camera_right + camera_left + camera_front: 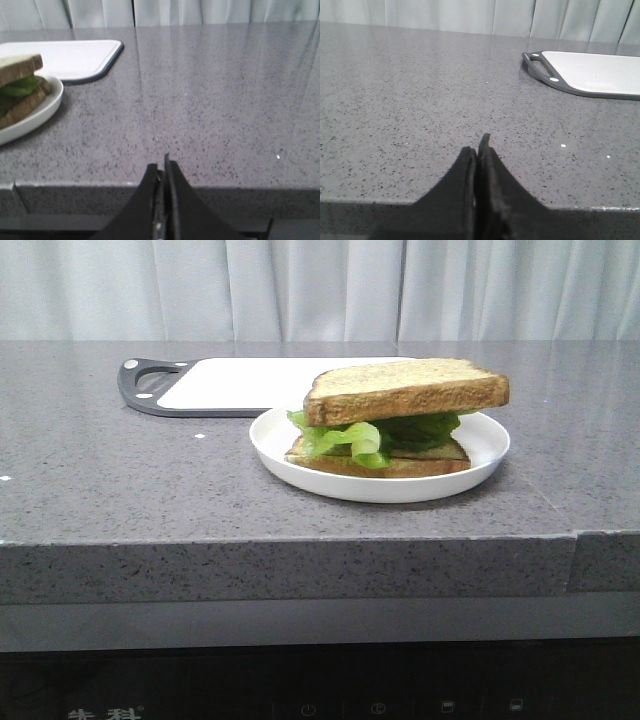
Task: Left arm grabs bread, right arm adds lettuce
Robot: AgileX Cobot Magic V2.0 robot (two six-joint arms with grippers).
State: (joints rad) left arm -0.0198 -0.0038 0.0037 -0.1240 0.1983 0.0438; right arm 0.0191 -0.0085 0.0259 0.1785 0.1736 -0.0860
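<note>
A thick toast slice, the bread (405,389), lies on top of the ruffled green lettuce (372,434), which rests on a thinner bottom slice (385,464) in a white plate (295,462). The stack also shows at the edge of the right wrist view, with the bread (20,68) over the lettuce (21,85). No arm shows in the front view. My left gripper (479,146) is shut and empty, low by the table's front edge. My right gripper (161,167) is shut and empty, also by the front edge, away from the plate (45,111).
A white cutting board (240,383) with a dark grey rim and handle lies behind the plate; it also shows in the left wrist view (592,72) and the right wrist view (75,57). The grey speckled counter (120,480) has a front edge. Pale curtains hang behind.
</note>
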